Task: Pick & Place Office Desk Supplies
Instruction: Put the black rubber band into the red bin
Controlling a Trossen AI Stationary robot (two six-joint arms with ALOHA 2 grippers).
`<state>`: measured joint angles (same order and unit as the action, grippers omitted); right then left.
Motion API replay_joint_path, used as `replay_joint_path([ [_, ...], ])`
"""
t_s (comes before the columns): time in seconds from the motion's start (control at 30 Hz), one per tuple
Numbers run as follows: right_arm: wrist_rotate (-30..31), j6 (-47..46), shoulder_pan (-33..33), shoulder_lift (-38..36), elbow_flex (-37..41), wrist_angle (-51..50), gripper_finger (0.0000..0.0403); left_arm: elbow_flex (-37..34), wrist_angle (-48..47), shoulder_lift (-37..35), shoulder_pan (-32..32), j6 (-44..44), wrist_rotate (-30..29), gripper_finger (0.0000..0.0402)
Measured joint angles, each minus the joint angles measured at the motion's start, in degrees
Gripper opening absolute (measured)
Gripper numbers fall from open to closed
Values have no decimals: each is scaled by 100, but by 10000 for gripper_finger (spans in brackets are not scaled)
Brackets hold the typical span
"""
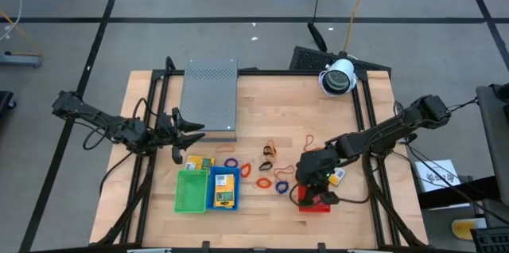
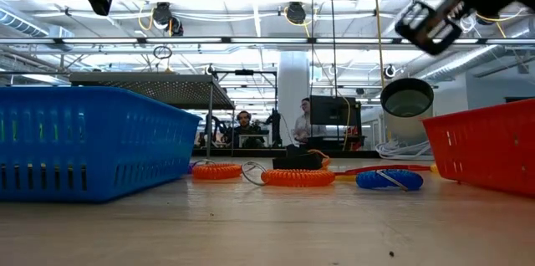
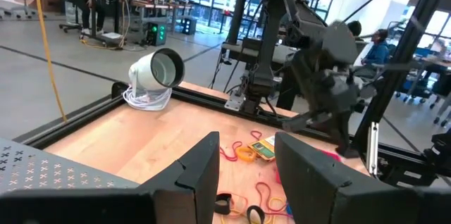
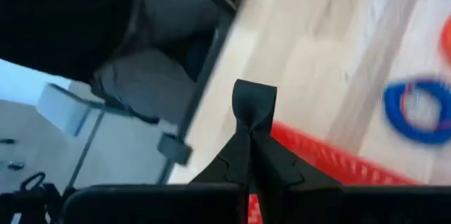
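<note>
Blue basket (image 2: pixel 84 145) nearest lens; red basket (image 1: pixel 315 204) landmark. Right gripper (image 4: pixel 252 122) directly above it, fingers pressed together, empty. Left gripper (image 3: pixel 243 171) well away, partly open.

Bare wood behind the rubber-band loops (image 1: pixel 274 169), grey box (image 1: pixel 210 98) and white lamp (image 1: pixel 339 76) flanking it
</note>
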<state>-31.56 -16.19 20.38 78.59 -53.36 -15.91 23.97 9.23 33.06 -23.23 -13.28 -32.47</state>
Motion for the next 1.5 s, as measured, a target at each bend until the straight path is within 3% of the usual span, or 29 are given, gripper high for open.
replay_joint_path([
  [0.33,22,181,-87,-588,0,287,0,0,-13,0,0,-15,0,145],
  [0.7,22,233,-118,-597,0,323,0,0,-11,0,0,-11,0,145],
  [0.87,89,272,-147,-597,0,-181,0,0,-15,0,1,0,0,145],
  [1.1,920,556,-160,-595,0,-1039,0,0,-17,0,1,0,0,145],
  [1.5,1111,496,-46,-105,0,-1477,2,0,-20,0,1,-2,0,145],
])
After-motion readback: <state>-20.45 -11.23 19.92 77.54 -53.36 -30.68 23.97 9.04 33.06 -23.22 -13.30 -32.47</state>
